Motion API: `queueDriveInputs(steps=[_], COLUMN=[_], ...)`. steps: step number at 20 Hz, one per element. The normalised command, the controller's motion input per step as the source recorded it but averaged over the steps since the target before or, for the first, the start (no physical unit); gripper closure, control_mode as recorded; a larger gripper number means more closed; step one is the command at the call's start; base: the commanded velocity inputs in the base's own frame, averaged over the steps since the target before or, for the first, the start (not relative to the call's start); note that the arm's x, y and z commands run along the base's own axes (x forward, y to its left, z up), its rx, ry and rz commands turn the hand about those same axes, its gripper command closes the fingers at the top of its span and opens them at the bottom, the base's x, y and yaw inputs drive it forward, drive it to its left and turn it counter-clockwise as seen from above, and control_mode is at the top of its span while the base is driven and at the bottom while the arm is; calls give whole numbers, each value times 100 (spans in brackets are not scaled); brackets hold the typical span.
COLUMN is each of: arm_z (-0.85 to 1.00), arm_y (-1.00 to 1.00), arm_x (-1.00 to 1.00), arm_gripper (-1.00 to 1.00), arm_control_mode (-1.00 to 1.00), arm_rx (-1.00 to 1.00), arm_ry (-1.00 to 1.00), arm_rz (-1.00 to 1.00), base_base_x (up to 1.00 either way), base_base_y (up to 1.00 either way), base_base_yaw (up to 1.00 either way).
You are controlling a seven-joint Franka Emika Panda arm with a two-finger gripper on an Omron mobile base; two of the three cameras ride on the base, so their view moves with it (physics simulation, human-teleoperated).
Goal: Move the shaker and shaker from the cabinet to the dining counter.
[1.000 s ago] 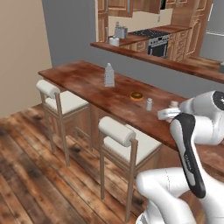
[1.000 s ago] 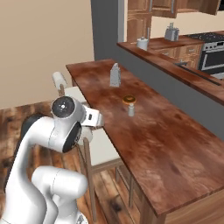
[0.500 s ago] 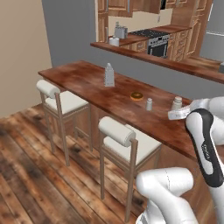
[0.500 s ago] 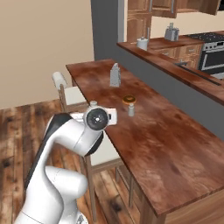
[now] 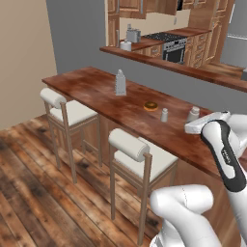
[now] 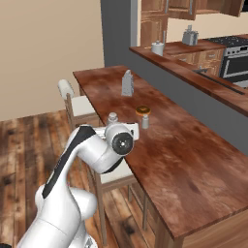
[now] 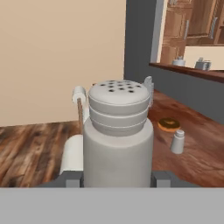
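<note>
A long, glossy reddish-brown wooden table [image 5: 101, 99] at bar height runs through a rendered kitchen, with cream-cushioned wooden stools [image 5: 137, 152] along its near side. One small light-grey cylindrical shaker with a rounded cap [image 5: 164, 115] already stands upright on the table top, just beside a round brown donut [image 5: 151, 105]. Farther along the table stands a taller grey tapered box grater [image 5: 120, 83].

The white robot arm reaches over the table's near edge. Its pincer [image 7: 117, 178] is closed on a second light-grey shaker [image 7: 118, 138] of the same kind, gripping the body low down, with the perforated cap upright above the fingers. In the left base view this held shaker [image 5: 193, 114] sits near the one already placed (whether its base touches the wood or hangs slightly above cannot be told). In the right base view the held shaker [image 6: 113, 118] appears at the table's near edge, close to the first shaker [image 6: 145, 121] and the donut [image 6: 142, 110].

Judging by this layout, the task looks mostly done: one shaker has been delivered and the second has arrived at the dining table in the pincer's grip. What seems left is to set it down on the wood, release it, and draw the arm away without tipping it. The brown wooden wall cabinets [image 5: 128, 7] show in the background, well apart from the arm.
</note>
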Motion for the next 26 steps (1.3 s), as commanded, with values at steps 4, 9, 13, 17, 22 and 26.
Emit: queueDriveInputs(steps=[4,9,13,17,22,26], arm_z=[-12,-6,-10,-15,-22,-23], arm_y=[-20,-24,-28,-30,-22,-17], arm_x=[48,41,28,19,14,17], arm_gripper=[100,100,100,100,100,100], arm_control_mode=[-100,-100,-100,-100,-100,-100], arm_rx=[0,0,0,0,0,0], arm_ry=[20,31,16,4,0,-2], arm_rz=[0,0,1,5,5,11], base_base_x=[0,0,0,0,0,0], base_base_y=[0,0,0,0,0,0], base_base_yaw=[0,0,0,0,0,0])
